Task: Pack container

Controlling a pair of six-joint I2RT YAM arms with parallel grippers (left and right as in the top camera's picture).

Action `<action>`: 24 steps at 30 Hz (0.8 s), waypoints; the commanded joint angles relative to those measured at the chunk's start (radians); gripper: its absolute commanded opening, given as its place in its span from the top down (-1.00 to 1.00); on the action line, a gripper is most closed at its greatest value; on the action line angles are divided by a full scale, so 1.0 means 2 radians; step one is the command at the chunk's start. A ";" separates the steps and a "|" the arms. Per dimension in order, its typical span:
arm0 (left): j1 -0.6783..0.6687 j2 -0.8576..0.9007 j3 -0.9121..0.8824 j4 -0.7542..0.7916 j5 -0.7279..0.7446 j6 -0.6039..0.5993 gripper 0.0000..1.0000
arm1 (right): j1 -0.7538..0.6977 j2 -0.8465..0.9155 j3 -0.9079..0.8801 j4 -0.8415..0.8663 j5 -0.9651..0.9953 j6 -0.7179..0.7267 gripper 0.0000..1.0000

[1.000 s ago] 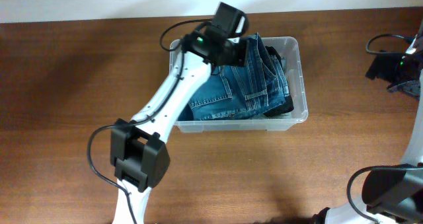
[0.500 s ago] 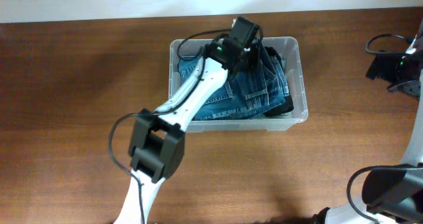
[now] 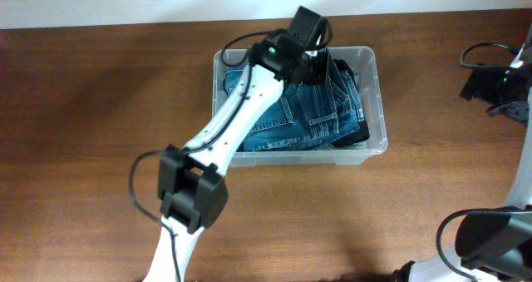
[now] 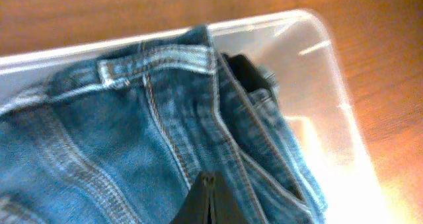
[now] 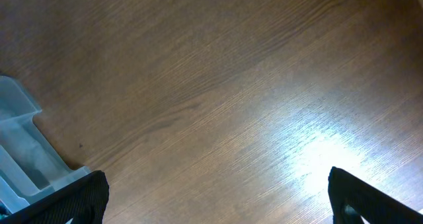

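Push the jeans [image 3: 309, 116] flat inside the container [image 3: 379, 107], lying on the table [image 3: 83, 149] just below the left gripper [image 4: 210, 184], fingers pressed together. Leave the right gripper [image 5: 215, 194], fingers wide apart, well right of the container.

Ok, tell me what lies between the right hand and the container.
Nothing but bare wooden table lies between the right hand and the container. The overhead and right wrist views both show this.

Bright, even lighting; wrist views softer.
Glare streaks the table [image 5: 317, 151] and the container [image 4: 330, 72] wall; the left wrist view is blurred.
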 commanded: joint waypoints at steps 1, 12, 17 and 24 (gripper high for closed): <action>-0.001 -0.045 0.018 -0.049 0.005 -0.007 0.99 | -0.001 0.002 -0.001 0.000 0.006 0.006 -0.97; -0.009 -0.041 -0.035 -0.141 -0.027 -0.006 0.99 | -0.001 0.002 -0.001 0.000 0.006 0.006 -0.97; -0.009 -0.041 -0.090 -0.109 -0.027 -0.007 0.99 | -0.001 0.002 -0.001 0.000 0.006 0.006 -0.97; -0.008 -0.041 -0.120 -0.084 -0.027 -0.008 0.99 | -0.001 0.002 -0.001 0.000 0.006 0.006 -0.97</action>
